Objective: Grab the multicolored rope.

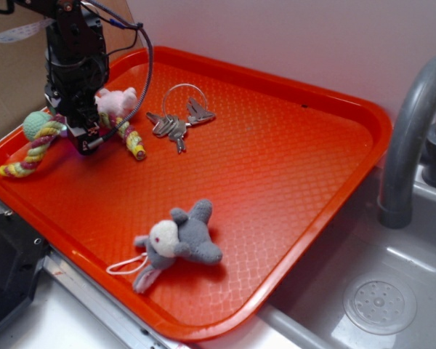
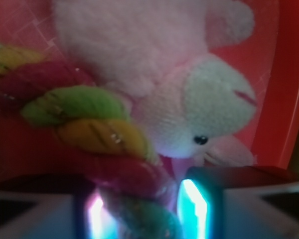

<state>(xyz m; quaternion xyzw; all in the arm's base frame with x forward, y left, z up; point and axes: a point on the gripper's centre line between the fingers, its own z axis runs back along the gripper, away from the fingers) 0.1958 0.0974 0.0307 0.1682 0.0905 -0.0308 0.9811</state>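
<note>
The multicolored rope (image 1: 40,145) lies in the far left corner of the orange tray (image 1: 291,167), a separate teal ball close to the tray's rim. The gripper (image 1: 86,134) is down over the rope's middle, its fingers (image 2: 197,206) spread with the twisted strands between them. The pink plush animal (image 1: 116,100) presses against the rope. Keys (image 1: 176,120) lie near; the grey plush animal (image 1: 178,240) sits well apart.
</note>
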